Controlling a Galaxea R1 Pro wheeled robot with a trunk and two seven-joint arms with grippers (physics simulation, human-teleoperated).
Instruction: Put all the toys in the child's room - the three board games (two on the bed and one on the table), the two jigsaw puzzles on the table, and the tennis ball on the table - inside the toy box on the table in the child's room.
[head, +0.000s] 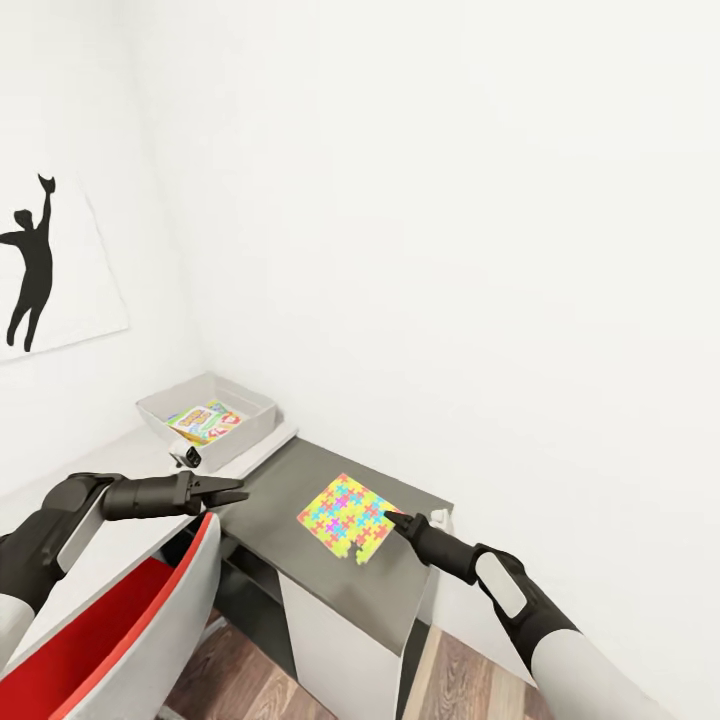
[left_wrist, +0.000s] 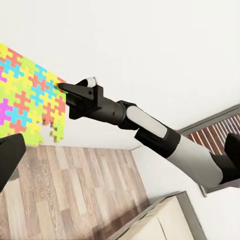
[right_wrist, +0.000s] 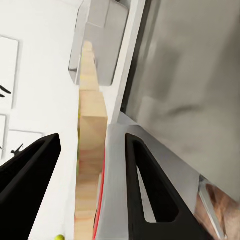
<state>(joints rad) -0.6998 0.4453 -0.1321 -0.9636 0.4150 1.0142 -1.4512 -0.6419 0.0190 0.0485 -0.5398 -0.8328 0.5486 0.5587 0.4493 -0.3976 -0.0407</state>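
A long pale white-grey desk top (head: 110, 450) meets a lower dark grey unit (head: 330, 580) in a white-walled corner, a red-and-white swivel chair (head: 140, 620) pushed in below. At the back of the desk stands the shallow light grey toy box (head: 255, 405), a colourful flat game box (head: 205, 421) already inside. A thin multicoloured jigsaw puzzle square (head: 348, 516) is held up above the dark unit, the right gripper (head: 392, 519) at its edge; the wrist camera shows those fingers spread apart, grasping the puzzle between them. The left gripper (head: 232, 491) hovers near the desk's end, and it is open. So flat a square may slide away if the fingers hold it badly.
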